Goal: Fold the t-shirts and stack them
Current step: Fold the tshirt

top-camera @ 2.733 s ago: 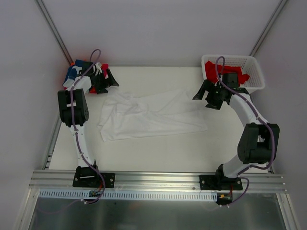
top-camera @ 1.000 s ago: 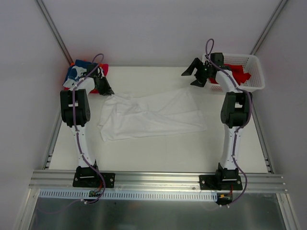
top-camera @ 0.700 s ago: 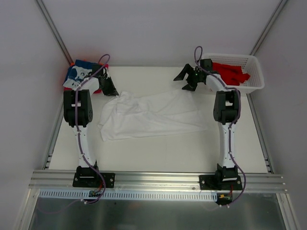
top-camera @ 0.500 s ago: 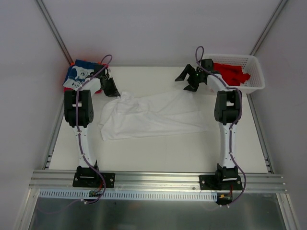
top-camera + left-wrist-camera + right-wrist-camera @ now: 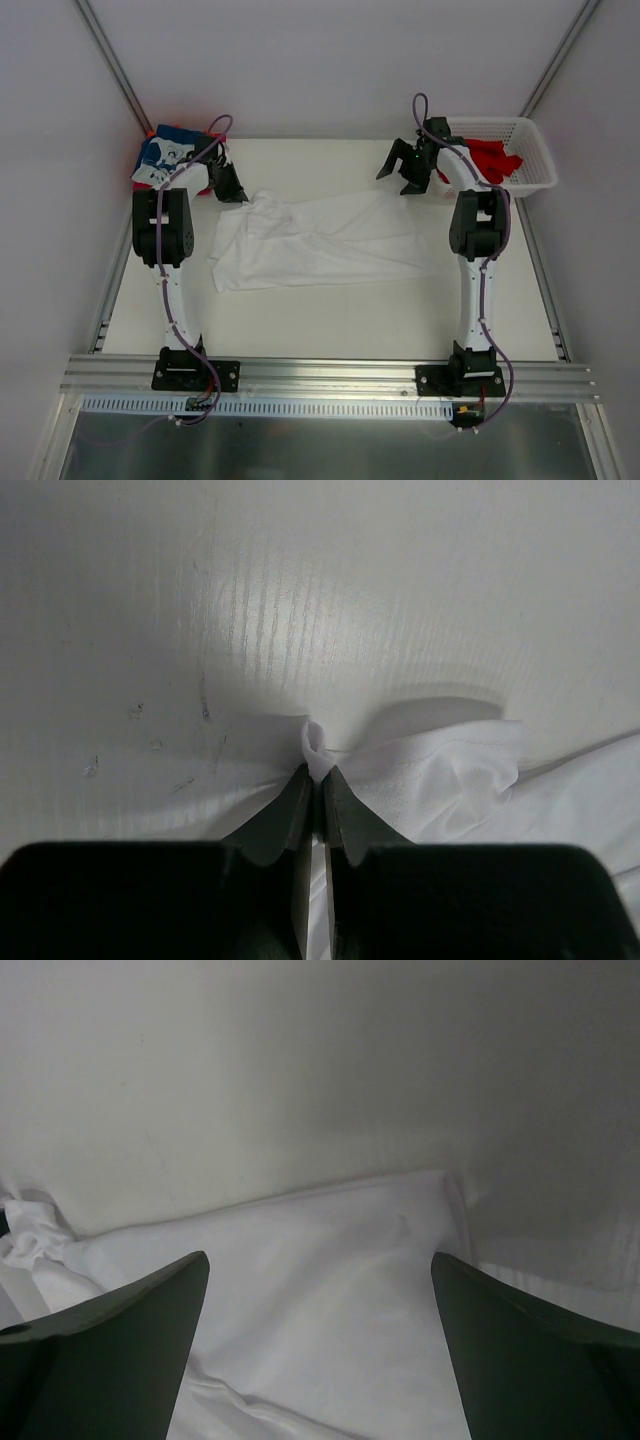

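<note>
The desk [image 5: 330,310] is a plain off-white sheet, faintly scuffed and ribbed up close, boxed in by pale grey walls [image 5: 330,60], with a thin metal strut [image 5: 110,55] running up each back corner. Along the near edge a silver rail [image 5: 330,372] carries both arm bases, and below it there is a glossy grey panel.

Across the middle of the desk lies the white t-shirt [image 5: 315,240], spread out wide but rumpled, creases running along its length. The left fingers [image 5: 240,194] are down at its far left corner, pressed together on a small pinch of white cloth (from the wrist camera a little nub of fabric pokes up just past the tips).

The right fingers [image 5: 398,180] hang over the shirt's far right corner, spread wide and holding nothing; its own camera looks down between them at the shirt's edge and the bare desk beyond.

In the far left corner sits a stack of folded shirts [image 5: 165,158], blue with a white print on top and red showing beneath. Off to the far right, a white lattice basket [image 5: 535,178] holds bunched red shirts [image 5: 488,157].
</note>
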Controlling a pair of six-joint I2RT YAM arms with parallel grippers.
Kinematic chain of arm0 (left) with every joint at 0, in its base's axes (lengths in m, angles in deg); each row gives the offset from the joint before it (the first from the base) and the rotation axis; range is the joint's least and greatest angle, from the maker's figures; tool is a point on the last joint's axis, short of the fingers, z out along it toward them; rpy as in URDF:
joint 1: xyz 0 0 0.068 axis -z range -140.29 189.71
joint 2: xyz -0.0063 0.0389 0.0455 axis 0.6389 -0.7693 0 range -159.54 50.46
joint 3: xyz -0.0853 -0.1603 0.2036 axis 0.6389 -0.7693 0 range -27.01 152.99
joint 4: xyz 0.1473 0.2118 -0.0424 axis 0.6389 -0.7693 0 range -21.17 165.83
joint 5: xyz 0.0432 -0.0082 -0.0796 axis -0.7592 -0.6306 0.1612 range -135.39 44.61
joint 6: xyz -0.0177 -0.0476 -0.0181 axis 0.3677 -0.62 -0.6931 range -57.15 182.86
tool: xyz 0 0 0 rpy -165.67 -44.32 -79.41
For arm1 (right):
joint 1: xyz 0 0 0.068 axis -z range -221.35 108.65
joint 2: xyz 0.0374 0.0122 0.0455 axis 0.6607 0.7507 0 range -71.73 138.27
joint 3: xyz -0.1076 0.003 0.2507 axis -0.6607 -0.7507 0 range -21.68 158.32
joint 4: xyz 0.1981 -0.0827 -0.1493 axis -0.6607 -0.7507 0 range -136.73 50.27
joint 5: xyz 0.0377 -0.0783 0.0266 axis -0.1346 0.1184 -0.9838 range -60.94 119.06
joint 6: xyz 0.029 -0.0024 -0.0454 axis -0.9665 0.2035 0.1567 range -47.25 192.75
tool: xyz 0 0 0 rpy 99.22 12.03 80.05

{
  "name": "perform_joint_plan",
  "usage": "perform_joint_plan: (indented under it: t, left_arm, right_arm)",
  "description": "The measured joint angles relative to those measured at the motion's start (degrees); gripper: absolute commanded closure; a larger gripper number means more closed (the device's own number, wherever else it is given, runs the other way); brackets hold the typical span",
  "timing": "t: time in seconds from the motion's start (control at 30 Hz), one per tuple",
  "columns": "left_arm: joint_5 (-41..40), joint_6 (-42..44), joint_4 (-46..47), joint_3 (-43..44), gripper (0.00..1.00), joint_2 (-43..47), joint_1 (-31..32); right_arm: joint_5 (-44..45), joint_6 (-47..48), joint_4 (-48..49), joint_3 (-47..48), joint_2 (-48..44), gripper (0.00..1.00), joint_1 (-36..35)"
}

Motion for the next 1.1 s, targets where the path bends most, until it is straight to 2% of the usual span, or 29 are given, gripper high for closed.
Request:
perform_joint_plan:
  t: [0.33,0.47,0.57,0.73,1.1]
  left_arm:
    - [-0.35,0.07,-0.37,-0.13,0.99,0.35,1.29]
    - [-1.03,0.11,-0.39,-0.87,0.99,0.81,1.90]
    - [-1.55,0.13,-0.52,-1.05,0.99,1.01,1.92]
    - [-1.66,0.22,-0.63,-1.05,1.00,1.20,1.92]
    - [-1.75,0.35,-0.87,-2.23,1.00,1.86,1.92]
  right_arm:
    - [2.60,4.50,-2.67,-0.48,-0.46,0.00,-0.13]
    - [4.83,6.69,-10.91,10.67,2.75,0.00,-0.59]
    - [6.47,8.07,-11.96,14.84,3.21,0.00,-0.74]
    - [9.40,10.12,-11.82,12.28,1.90,0.01,-1.05]
    - [9.44,11.56,-8.76,4.39,1.70,0.00,-1.33]
